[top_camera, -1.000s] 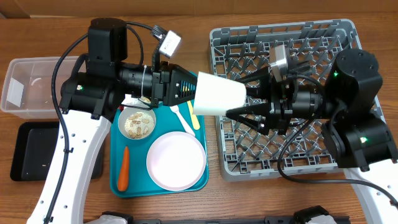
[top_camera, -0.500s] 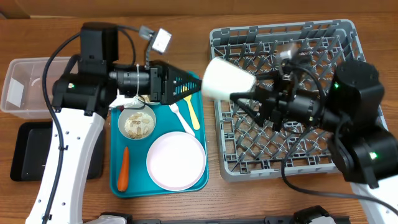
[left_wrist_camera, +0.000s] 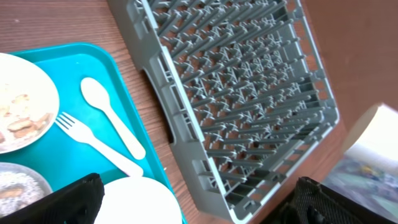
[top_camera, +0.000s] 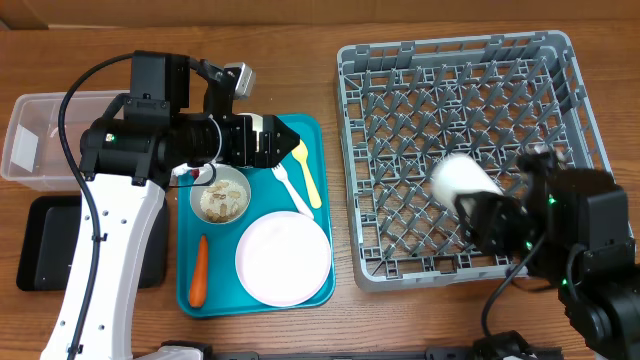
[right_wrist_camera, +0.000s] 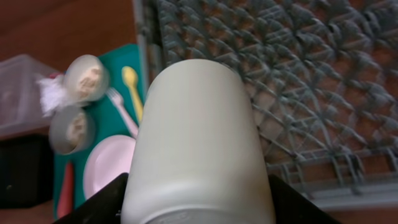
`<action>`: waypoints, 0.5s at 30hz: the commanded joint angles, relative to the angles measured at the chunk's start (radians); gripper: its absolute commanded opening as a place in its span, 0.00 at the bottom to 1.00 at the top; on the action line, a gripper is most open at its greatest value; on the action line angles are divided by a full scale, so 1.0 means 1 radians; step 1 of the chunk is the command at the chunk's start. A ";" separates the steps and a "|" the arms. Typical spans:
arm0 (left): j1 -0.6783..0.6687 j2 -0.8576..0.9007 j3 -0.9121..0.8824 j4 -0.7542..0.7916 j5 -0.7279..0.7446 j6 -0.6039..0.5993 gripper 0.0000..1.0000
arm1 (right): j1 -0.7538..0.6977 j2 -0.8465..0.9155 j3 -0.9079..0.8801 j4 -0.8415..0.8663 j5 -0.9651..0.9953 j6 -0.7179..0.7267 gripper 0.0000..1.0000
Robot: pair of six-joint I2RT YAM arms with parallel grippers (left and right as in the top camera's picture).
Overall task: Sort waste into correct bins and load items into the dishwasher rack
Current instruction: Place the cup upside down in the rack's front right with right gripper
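The right gripper point(right_wrist_camera: 196, 194) clasps the white cylindrical cup point(right_wrist_camera: 198, 124) over the bare grey plastic pegged rack point(top_camera: 450, 90), while the left gripper point(left_wrist_camera: 205, 200) gapes empty and everything else waits unsorted.

Left arm point(top_camera: 100, 250) rises from the near-left edge, elbow bent, forearm level and pointing right. Left end effector point(top_camera: 288, 150) is spread wide, its fingers point(left_wrist_camera: 68, 199) at opposite sides of the wrist view with nothing between them. Right arm point(top_camera: 590, 240) sits low at near right, wrist aimed left, and the right end effector point(top_camera: 470, 195) is clamped on the white cup point(right_wrist_camera: 199, 143), one finger on each flank.
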 commanded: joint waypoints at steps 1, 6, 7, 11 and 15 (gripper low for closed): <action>0.005 -0.001 0.017 0.003 -0.039 0.023 1.00 | -0.055 0.008 0.014 -0.092 0.148 0.124 0.50; 0.003 -0.001 0.017 0.003 -0.039 0.022 1.00 | -0.158 0.053 0.014 -0.202 0.150 0.122 0.50; 0.003 -0.001 0.017 0.000 -0.039 0.022 1.00 | -0.178 0.066 0.014 -0.212 0.150 0.122 0.50; 0.003 -0.001 0.017 -0.009 -0.039 0.022 1.00 | -0.236 0.145 0.013 -0.220 0.139 0.089 0.50; 0.003 -0.001 0.017 -0.015 -0.039 0.022 1.00 | -0.241 0.252 0.012 -0.225 0.077 0.007 0.50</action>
